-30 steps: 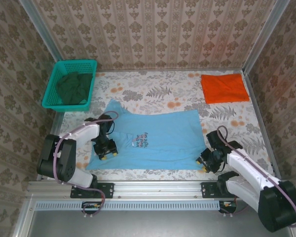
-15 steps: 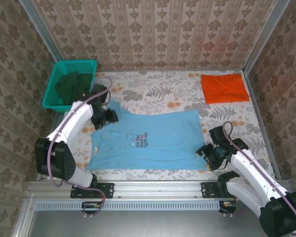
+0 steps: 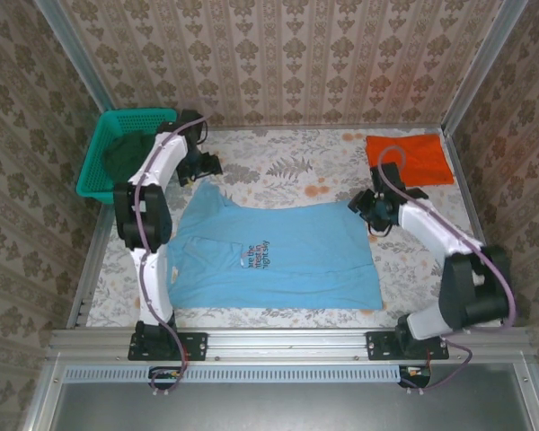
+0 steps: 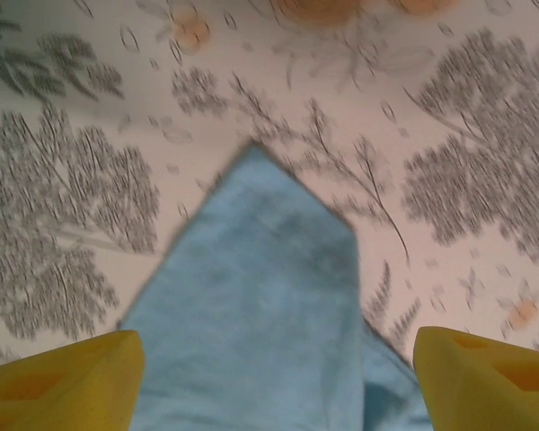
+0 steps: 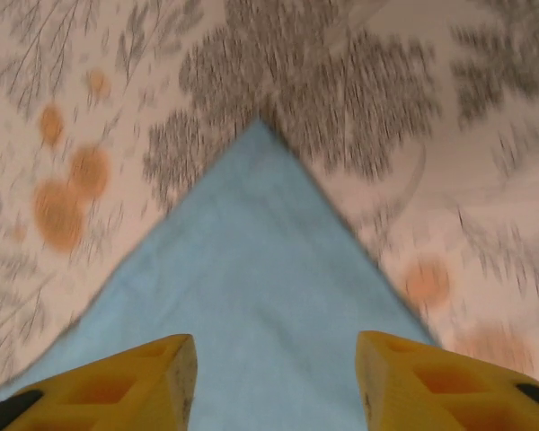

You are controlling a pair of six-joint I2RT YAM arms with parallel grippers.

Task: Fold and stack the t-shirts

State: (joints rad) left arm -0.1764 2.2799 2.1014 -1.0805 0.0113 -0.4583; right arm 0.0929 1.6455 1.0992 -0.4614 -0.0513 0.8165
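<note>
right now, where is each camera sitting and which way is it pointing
top external: above and behind the arm bases, facing down at the table; both arms show, left gripper and right gripper near the far corners of the light-blue t-shirt
left wrist: on the left arm's wrist, facing down at one shirt corner; its yellow fingers show, apart
right wrist: on the right arm's wrist, facing down at another corner; its yellow fingers show, apart
shared: all three see the light-blue t-shirt on the table

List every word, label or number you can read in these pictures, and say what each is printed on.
Dark lettering on the light-blue t-shirt chest: a few short lines, turned sideways, too small to read.
Orange t-shirt, green basket: no text visible.
</note>
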